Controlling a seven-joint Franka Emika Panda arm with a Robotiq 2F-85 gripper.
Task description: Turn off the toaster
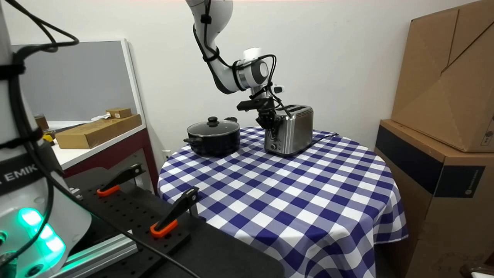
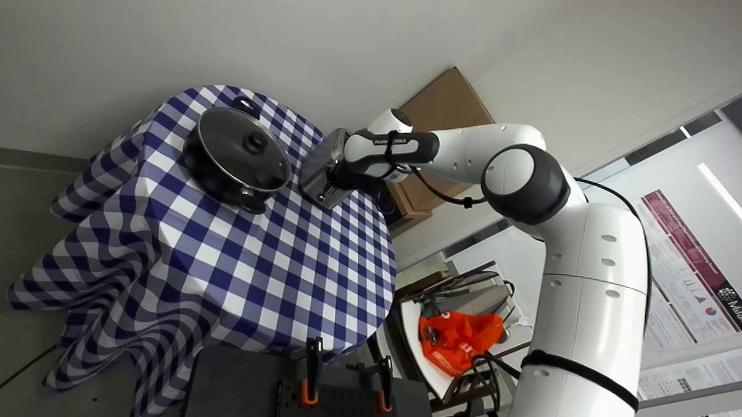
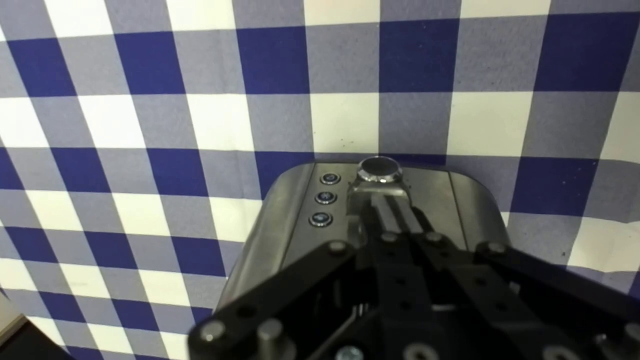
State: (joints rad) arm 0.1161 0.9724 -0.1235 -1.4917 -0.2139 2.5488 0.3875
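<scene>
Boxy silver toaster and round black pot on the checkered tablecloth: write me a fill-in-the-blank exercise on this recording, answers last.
In the wrist view, the boxy silver brushed-metal toaster shows ____ small round buttons.
The round black pot has a metal-rimmed lid whose knob is ____.
Of pot and toaster, the jaws of the black gripper are nearer the ____.
The black clamps have bright ____ ends.
Missing words: three; black; toaster; orange.

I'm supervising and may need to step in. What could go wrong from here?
The shut gripper points toward the knob, with the buttons off to one side, so it might bump the knob instead. Pressing hard could slide the toaster along the tablecloth.
</scene>
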